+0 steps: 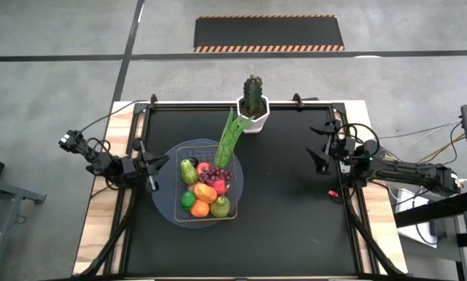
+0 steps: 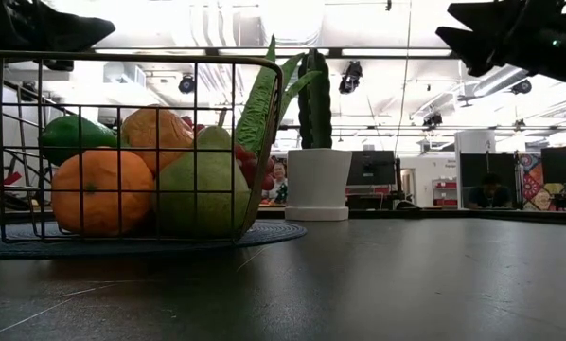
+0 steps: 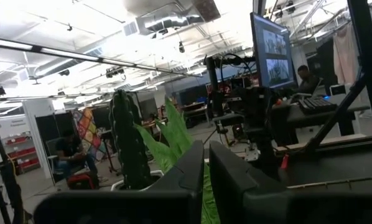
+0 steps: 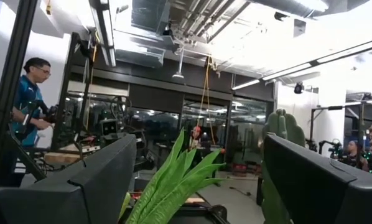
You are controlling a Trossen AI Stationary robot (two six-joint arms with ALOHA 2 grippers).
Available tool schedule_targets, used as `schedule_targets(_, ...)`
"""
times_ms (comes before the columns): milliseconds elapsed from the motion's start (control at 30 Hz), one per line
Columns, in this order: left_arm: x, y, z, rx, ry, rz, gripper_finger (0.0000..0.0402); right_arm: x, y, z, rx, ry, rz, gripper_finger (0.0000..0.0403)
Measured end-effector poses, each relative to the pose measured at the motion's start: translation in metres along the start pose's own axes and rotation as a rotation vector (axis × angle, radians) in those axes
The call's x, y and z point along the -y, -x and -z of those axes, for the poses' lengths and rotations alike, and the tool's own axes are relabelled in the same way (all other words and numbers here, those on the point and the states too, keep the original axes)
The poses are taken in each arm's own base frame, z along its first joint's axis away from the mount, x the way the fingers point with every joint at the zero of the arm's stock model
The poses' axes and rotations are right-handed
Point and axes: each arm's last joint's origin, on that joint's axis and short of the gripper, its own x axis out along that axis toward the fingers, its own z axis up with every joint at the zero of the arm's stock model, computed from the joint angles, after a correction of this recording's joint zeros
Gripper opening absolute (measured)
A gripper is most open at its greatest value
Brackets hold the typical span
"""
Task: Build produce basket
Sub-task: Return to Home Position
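Plainly, the basket (image 1: 193,152) sits left of centre on the desk (image 1: 288,226), resting on a round grey-blue disc (image 1: 165,204). The produce (image 1: 206,191) is heaped inside it, toward the side facing the low camera. An orange (image 2: 98,194) and a green pear (image 2: 203,194) press against the mesh, with red and pink pieces behind. A long leafy stalk (image 1: 229,140) leans out over the far rim toward the cactus (image 1: 253,94) in its white pot (image 2: 318,183). The basket is thin dark wire, likely stiff and light, and its top rim wire looks the surest place to take it. The fruits appear smooth, rounded and glossy, so I judge them light but prone to roll or slip; a hold across the widest part would suit them. The stalk is better pinched low on its stem. No loose produce shows on the matte black desk. The left gripper (image 1: 154,172) hangs at the left edge, just beside the disc, its fingers drawn together on nothing. The right gripper (image 1: 318,148) hangs at the right edge, well apart from the basket, its fingers spread wide and empty.
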Motion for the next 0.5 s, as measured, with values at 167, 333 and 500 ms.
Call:
schedule_targets(167,0.0,0.0,0.0001,0.0,0.0,0.0,0.0008,0.0,0.0,0.0001,-0.001,0.0,0.0,0.0334)
schedule_targets(333,0.0001,0.0,0.0002,-0.001,-0.001,0.0,0.0008,0.0,0.0001,0.0002,-0.001,0.0,0.0,0.0337)
schedule_targets(500,0.0002,0.0,0.0003,-0.001,-0.001,0.0,0.0009,0.0,0.0,0.0002,-0.001,0.0,0.0,0.0338)
